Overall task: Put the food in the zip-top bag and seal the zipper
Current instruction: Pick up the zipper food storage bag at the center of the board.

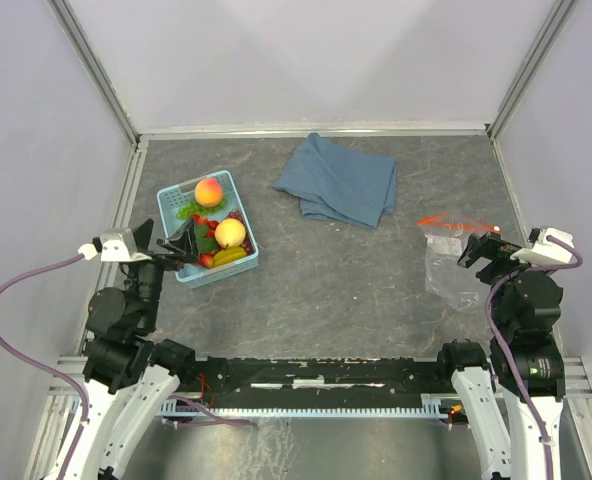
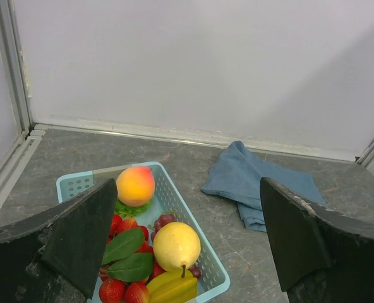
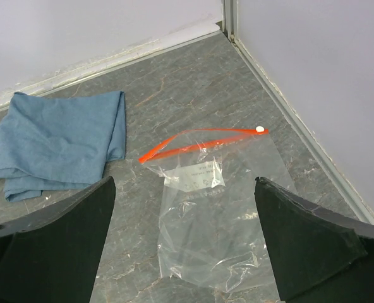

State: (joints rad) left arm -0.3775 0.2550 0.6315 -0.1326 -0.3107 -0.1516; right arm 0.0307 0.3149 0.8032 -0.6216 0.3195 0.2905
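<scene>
Toy food sits in a basket by the left hand; the zip-top bag lies flat by the right hand

The food is heaped in a light blue basket (image 2: 79,184) at the left of the bench (image 1: 336,290): an orange-red peach (image 2: 135,185) at the far end, a yellow pear (image 2: 177,245), a banana (image 2: 173,288), strawberries (image 2: 113,290), dark grapes (image 2: 165,220) and green leaves (image 2: 129,255). The left hand (image 1: 183,243) hovers at the basket's near edge with its fingers spread wide. The clear, crinkly zip-top bag (image 3: 218,221) lies well apart at the right, just ahead of the right hand (image 1: 479,248), whose fingers also stand apart. The bag's red-orange zipper (image 3: 199,142) is on the side away from the hand, its two strips parted and its white slider (image 3: 260,129) at one end. A folded blue cloth (image 3: 54,139) lies between the basket and the bag
</scene>
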